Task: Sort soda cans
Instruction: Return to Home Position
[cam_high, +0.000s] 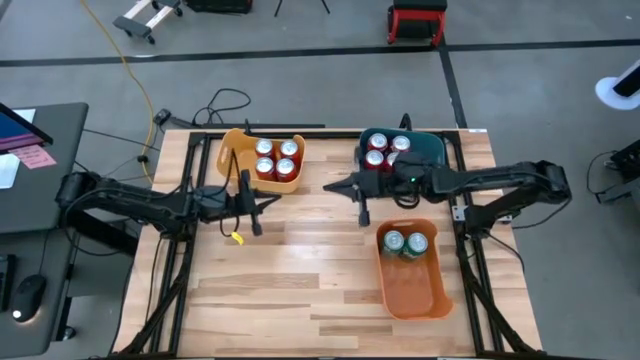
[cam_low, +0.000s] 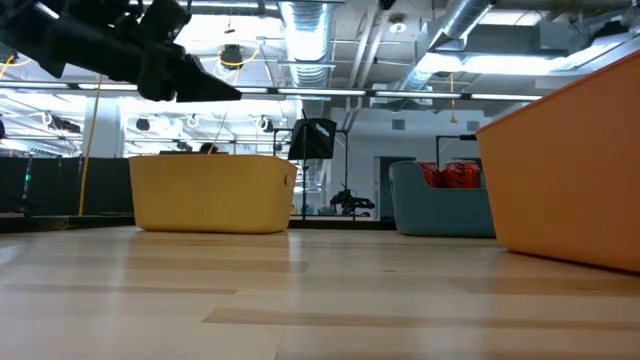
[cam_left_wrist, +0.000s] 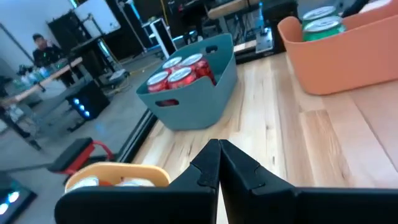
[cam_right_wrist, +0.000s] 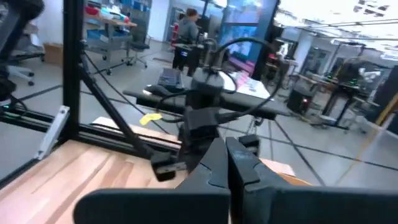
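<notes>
Several red soda cans (cam_high: 275, 158) stand in the yellow bin (cam_high: 228, 150) at the far left. More red cans (cam_left_wrist: 177, 70) stand in the teal bin (cam_high: 428, 148) at the far right. Two green cans (cam_high: 405, 243) stand in the orange bin (cam_high: 415, 290) at the near right. My left gripper (cam_high: 273, 205) is shut with nothing in it, above the table just near of the yellow bin, pointing right. My right gripper (cam_high: 330, 186) is shut with nothing in it, high beside the teal bin, pointing left.
Bare wooden table (cam_high: 300, 290) spreads across the near left and middle. Black frame rails (cam_high: 180, 270) run along both table sides. In the low view the orange bin's wall (cam_low: 570, 180) stands close at the right. People (cam_right_wrist: 186, 28) show in the room beyond.
</notes>
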